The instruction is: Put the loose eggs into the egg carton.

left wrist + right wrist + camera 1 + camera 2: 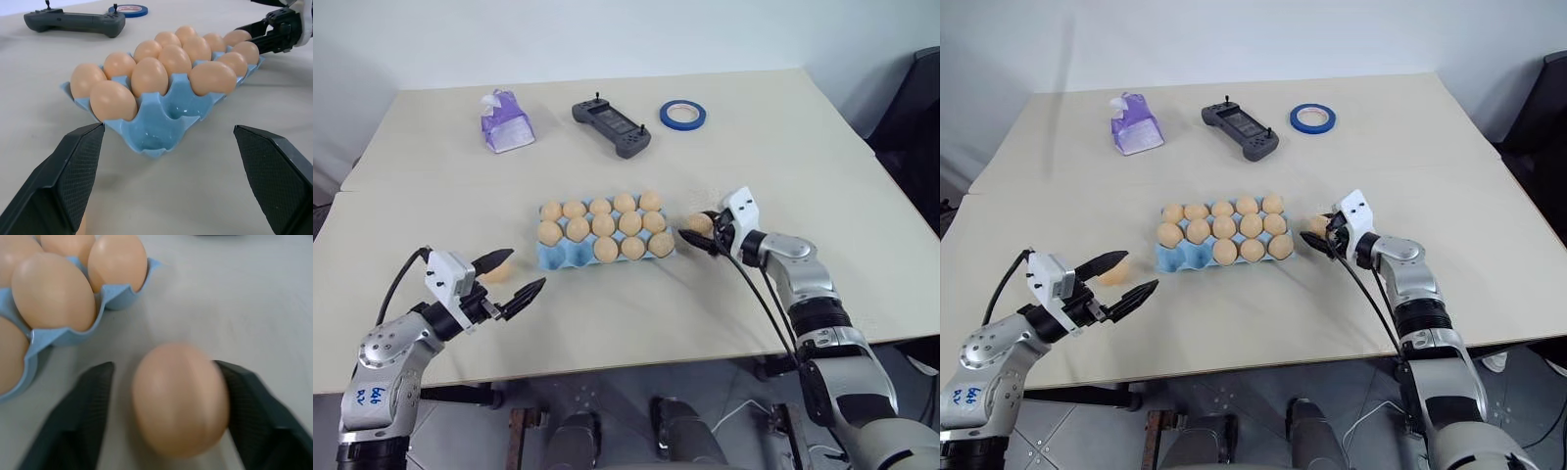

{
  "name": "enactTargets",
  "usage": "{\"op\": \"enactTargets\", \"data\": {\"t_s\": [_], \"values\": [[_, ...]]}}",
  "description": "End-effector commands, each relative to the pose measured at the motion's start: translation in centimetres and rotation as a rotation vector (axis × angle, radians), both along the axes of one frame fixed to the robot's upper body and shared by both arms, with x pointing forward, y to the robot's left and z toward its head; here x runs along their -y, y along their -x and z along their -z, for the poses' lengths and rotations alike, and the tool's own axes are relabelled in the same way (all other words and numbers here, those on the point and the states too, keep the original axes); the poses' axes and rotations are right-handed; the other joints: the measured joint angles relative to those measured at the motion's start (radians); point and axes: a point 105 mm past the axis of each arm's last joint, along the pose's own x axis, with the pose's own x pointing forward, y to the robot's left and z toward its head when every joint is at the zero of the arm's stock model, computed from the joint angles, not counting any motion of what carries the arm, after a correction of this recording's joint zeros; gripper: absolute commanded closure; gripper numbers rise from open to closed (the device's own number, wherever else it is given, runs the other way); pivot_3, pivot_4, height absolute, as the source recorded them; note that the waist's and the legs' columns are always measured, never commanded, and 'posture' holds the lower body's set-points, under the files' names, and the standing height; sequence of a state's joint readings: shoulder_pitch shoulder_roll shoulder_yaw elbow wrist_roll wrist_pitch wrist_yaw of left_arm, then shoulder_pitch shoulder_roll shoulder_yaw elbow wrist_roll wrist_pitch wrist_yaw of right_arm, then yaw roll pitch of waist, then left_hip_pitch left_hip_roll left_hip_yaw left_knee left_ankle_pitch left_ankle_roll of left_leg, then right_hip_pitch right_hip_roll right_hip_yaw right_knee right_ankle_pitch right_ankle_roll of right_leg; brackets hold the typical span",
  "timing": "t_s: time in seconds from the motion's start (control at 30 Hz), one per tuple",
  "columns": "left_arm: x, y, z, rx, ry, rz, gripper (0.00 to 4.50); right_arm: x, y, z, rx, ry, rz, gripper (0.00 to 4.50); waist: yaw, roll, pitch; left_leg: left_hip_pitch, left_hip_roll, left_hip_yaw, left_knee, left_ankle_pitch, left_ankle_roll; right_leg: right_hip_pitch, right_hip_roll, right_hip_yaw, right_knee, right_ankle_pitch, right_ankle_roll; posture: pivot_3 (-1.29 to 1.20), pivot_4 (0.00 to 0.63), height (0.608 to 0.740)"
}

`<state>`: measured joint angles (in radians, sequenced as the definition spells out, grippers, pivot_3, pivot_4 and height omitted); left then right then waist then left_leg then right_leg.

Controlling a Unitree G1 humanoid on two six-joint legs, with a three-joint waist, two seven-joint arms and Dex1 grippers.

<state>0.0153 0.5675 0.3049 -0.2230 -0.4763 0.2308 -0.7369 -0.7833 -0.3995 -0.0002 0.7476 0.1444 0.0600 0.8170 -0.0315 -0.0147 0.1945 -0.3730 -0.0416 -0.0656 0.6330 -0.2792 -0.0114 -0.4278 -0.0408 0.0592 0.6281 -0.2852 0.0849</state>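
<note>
The light blue egg carton [560,258] lies mid-table, most of its cups filled with tan eggs; the cups at its front left corner [161,122] are empty. One loose egg [700,224] rests on the table just right of the carton, and my right gripper [697,226] is closing on it, a finger on each side [249,401]. A second loose egg [497,271] lies left of the carton, close under the far finger of my left gripper [527,269]. That gripper is open, points at the carton's front left corner and holds nothing.
At the back of the table stand a purple tissue pack [506,120], a dark handheld controller [611,126] and a blue tape roll [682,114]. The table's front edge runs just below both arms.
</note>
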Motion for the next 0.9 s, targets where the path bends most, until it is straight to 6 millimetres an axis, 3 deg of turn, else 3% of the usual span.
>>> {"op": "enactTargets", "data": {"t_s": [0.03,0.2,0.33,0.43,0.63,0.77,0.8,0.9], "values": [[0.1,0.4,-0.7,0.025,-0.006,0.012,0.0,-0.5,-0.1,-2.3,0.089,-0.025,-0.036,2.63,0.0,0.0,0.0,0.0,0.0,0.0,0.0,0.0,0.0,0.0,0.0,0.0,0.0,0.0,0.0,0.0,0.15,0.74],[-0.6,1.0,-0.4,0.013,-0.003,-0.023,0.0,-4.4,1.8,-5.7,0.191,-0.063,-0.239,2.76,-0.009,0.0,0.0,0.0,0.001,0.0,0.0,0.0,0.0,0.0,0.001,0.0,0.0,0.0,0.0,0.0,0.15,0.74],[-0.8,1.4,0.0,0.002,0.0,-0.039,0.0,-10.5,4.5,-8.5,0.233,-0.12,-0.443,2.76,-0.014,0.0,0.0,0.001,0.002,0.0,0.0,0.0,0.0,0.0,0.001,0.0,0.001,0.0,0.0,0.0,0.15,0.74],[-0.8,1.5,0.1,0.002,0.003,-0.048,0.0,-14.1,5.9,-8.1,0.211,-0.097,-0.519,2.76,-0.018,0.0,0.0,0.001,0.002,0.0,0.0,0.0,0.0,0.0,0.001,0.0,0.002,0.0,-0.001,0.0,0.15,0.74],[-0.9,1.8,0.1,0.002,0.002,-0.064,0.0,-17.7,6.1,-5.6,0.189,-0.013,-0.533,2.76,-0.006,-0.001,-0.001,0.0,0.001,-0.001,0.0,0.0,-0.001,0.0,-0.001,-0.001,0.0,0.0,-0.001,0.0,0.15,0.74],[-1.1,2.1,0.1,-0.001,0.003,-0.078,0.0,-19.3,5.8,-5.5,0.189,-0.013,-0.515,2.76,-0.006,-0.001,-0.001,0.0,0.001,-0.001,-0.001,0.0,-0.001,-0.001,-0.001,-0.002,0.0,0.0,-0.001,0.0,0.15,0.74],[-1.1,2.1,0.1,-0.001,0.003,-0.08,0.0,-19.8,6.3,-5.2,0.165,-0.009,-0.549,2.08,-0.006,-0.001,-0.001,0.0,0.001,-0.001,-0.001,0.0,-0.001,-0.001,-0.001,-0.002,0.0,0.0,-0.001,0.0,0.15,0.74],[-1.0,2.2,0.2,-0.004,0.004,-0.081,0.0,-20.6,6.7,-5.2,0.162,-0.005,-0.582,1.06,-0.008,-0.001,-0.001,0.0,0.001,-0.001,-0.001,0.0,-0.001,-0.001,0.0,-0.002,0.0,0.0,-0.001,0.0,0.15,0.74]]}}
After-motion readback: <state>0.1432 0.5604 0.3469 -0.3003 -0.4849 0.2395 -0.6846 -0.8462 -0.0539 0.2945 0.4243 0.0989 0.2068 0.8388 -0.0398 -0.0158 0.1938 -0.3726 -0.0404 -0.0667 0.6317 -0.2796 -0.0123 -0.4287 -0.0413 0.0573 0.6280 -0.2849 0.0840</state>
